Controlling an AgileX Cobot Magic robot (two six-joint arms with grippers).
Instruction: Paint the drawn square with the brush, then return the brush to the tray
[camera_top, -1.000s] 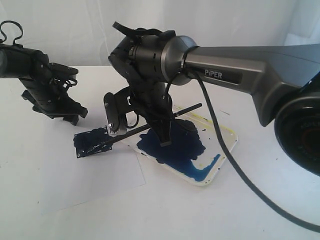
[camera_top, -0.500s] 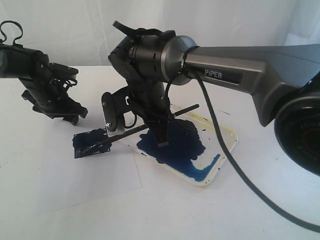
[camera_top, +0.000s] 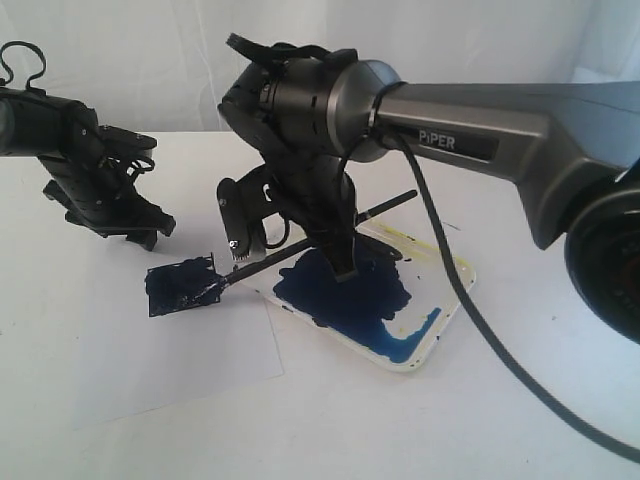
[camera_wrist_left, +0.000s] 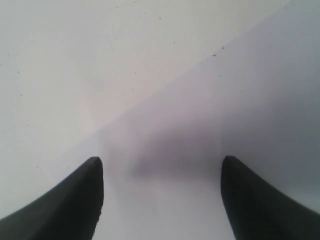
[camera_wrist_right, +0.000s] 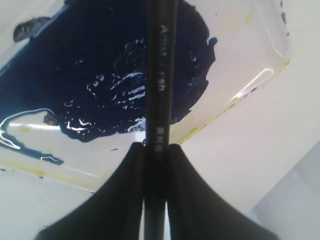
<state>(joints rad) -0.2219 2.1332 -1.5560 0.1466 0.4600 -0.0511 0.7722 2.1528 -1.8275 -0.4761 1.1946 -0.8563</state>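
The drawn square (camera_top: 178, 286) on the white paper sheet (camera_top: 170, 350) is smeared dark blue. My right gripper (camera_top: 340, 262) is shut on the brush (camera_top: 265, 262), a thin black stick slanting down to the left. Its wet tip rests at the square's right edge. In the right wrist view the brush (camera_wrist_right: 160, 75) runs out from between the shut fingers of the right gripper (camera_wrist_right: 156, 147), above the tray's blue blotch (camera_wrist_right: 100, 75). The tray (camera_top: 455, 290) lies under that arm. My left gripper (camera_top: 140, 235) hovers behind the square, open and empty (camera_wrist_left: 161, 165).
The right arm's black cable (camera_top: 470, 330) hangs over the tray's near right corner. White tabletop (camera_top: 330, 420) surrounds paper and tray. A white backdrop (camera_top: 150, 60) closes off the rear. The left wrist view shows only pale surface with a diagonal edge (camera_wrist_left: 165, 90).
The right arm has shifted slightly right and turned its wrist. The brush tip has slid right across the square to its right edge. The left arm has not moved.
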